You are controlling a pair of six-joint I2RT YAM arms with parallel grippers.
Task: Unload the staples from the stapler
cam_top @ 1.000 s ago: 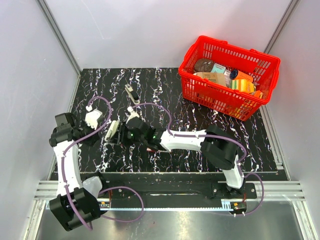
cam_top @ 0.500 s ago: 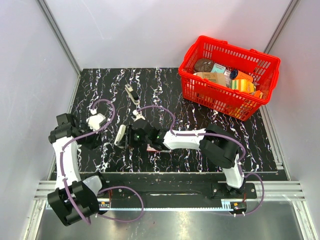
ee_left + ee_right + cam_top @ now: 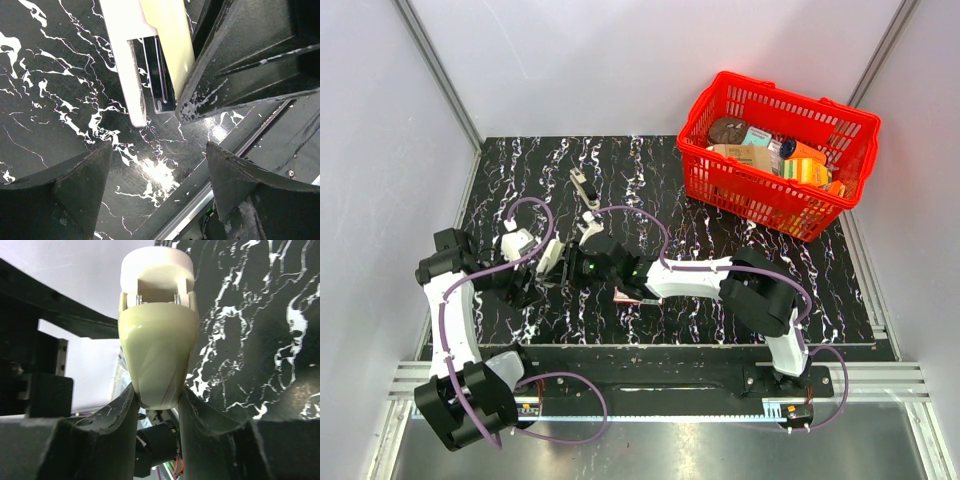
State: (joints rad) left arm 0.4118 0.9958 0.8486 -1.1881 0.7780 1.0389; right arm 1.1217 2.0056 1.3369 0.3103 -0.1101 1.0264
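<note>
The stapler (image 3: pixel 551 257), cream on top with a white base, is off the table with my right gripper (image 3: pixel 573 266) shut on its rear. In the right wrist view the cream body (image 3: pixel 157 350) is wedged between both fingers, around the gripper (image 3: pixel 157 400). In the left wrist view the stapler's front end (image 3: pixel 131 65) hangs open and shows a metal channel (image 3: pixel 162 75); I cannot make out any staples there. My left gripper (image 3: pixel 157 185) stands open just below that end, nothing between its fingers (image 3: pixel 75 192). From above, the left gripper (image 3: pixel 524 284) is left of the stapler.
A small black and white piece (image 3: pixel 584 187) lies on the black marbled table (image 3: pixel 720 215) behind the stapler. A red basket (image 3: pixel 775 150) full of groceries stands at the back right. A small red thing (image 3: pixel 625 297) shows under the right arm. The table's near edge rail (image 3: pixel 220 165) runs close under the left gripper.
My left gripper has gone from shut to open and has moved slightly closer to the stapler. The right gripper keeps hold of the stapler, shifting it a little.
</note>
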